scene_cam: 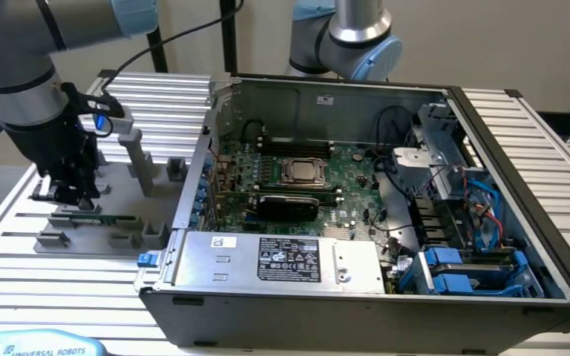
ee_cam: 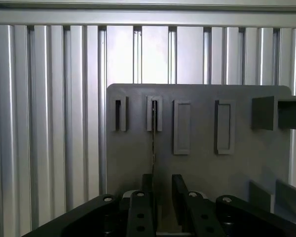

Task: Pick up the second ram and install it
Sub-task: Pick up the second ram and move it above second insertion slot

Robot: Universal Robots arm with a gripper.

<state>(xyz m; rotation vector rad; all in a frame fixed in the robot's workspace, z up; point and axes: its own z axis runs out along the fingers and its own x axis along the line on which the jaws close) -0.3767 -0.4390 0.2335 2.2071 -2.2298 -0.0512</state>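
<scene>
Blue-labelled robot part (scene_cam: 27, 345): nearest the exterior camera, at the lower corner on the exterior view's left

Desk (scene_cam: 57, 289): ribbed aluminium slats; carries every item below

Computer case (scene_cam: 364, 311): dark grey, open on top, on the desk's half toward the exterior view's right
- silver power supply (scene_cam: 285, 259) along the near wall, label upward
- blue drive brackets (scene_cam: 463, 271) in the near corner on the exterior view's right
- green motherboard (scene_cam: 265, 159) further in, with the CPU socket (scene_cam: 303, 172) at its middle and long black slots beside it

Grey tray (scene_cam: 97, 237): flat plate just beside the case, on the exterior view's left; bears upright posts and slotted blocks

Second ram (scene_cam: 115, 219) (ee_cam: 153, 133): thin green stick, set on edge in the tray's holders, outside the case; appears edge-on in the wrist view as a thin dark line, far end seated in a slotted block

Gripper (scene_cam: 65, 196) (ee_cam: 162, 182): black, hangs low over the tray, near the ram's end toward the exterior view's left
- fingers (ee_cam: 144, 197) apart, gripping nothing
- ram's near end runs down to the inner side of one finger; touching or not, cannot tell

Working arm (scene_cam: 18, 74): grey tube with pale blue cap, rises from the gripper toward the upper corner on the exterior view's left; black cable trails behind

Second arm (scene_cam: 349, 37): grey and pale blue, upright behind the case's far wall
</scene>
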